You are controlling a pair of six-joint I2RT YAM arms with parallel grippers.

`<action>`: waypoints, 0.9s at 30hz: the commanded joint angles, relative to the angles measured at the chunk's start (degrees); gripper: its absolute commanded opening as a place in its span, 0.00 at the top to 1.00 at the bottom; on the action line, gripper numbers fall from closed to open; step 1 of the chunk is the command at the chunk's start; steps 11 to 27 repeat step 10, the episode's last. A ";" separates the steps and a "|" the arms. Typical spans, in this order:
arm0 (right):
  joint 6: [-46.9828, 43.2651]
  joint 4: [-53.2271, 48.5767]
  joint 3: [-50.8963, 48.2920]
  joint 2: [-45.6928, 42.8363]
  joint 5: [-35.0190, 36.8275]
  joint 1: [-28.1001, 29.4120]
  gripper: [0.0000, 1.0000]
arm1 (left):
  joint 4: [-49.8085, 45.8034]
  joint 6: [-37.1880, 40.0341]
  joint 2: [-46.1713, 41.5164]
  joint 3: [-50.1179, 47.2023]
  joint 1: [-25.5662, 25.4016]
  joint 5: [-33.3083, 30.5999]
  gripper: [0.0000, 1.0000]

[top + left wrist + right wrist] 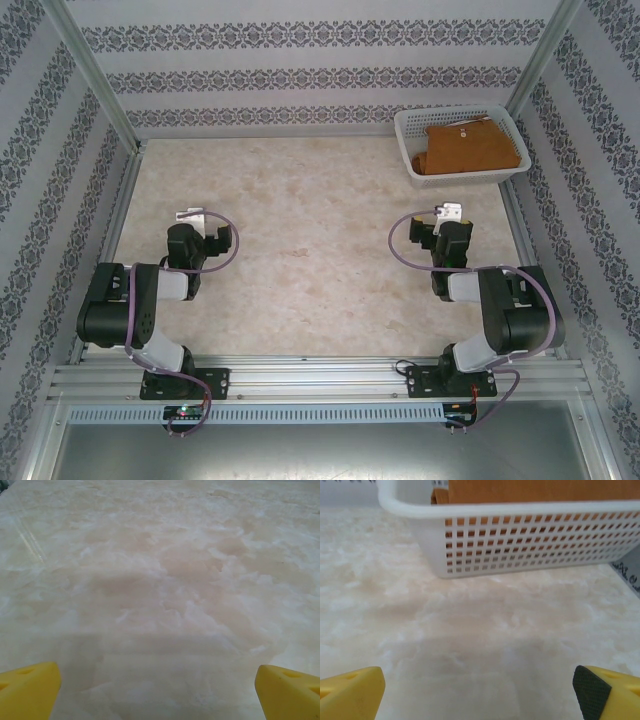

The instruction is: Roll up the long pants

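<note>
The long pants, rust-brown and folded, lie inside a white slotted basket at the table's far right corner. In the right wrist view the pants show above and through the basket's wall. My right gripper sits on the near side of the basket, apart from it, open with nothing between its yellow fingertips. My left gripper rests over the left part of the table, far from the pants, open and empty, its yellow fingertips spread over bare marble.
The beige marble-patterned tabletop stretches between the arms. Patterned walls and metal frame posts close in the back and sides. A metal rail carries both arm bases at the near edge.
</note>
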 commanded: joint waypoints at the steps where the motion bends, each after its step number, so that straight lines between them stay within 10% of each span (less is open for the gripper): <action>1: 0.15 1.22 0.54 -0.78 -2.86 0.27 0.02 | 0.27 1.24 -0.37 1.08 -0.40 1.02 0.00; 27: 0.22 1.60 0.56 -0.41 -6.11 -0.90 0.02 | 0.35 1.23 -0.33 1.03 -0.49 0.99 0.00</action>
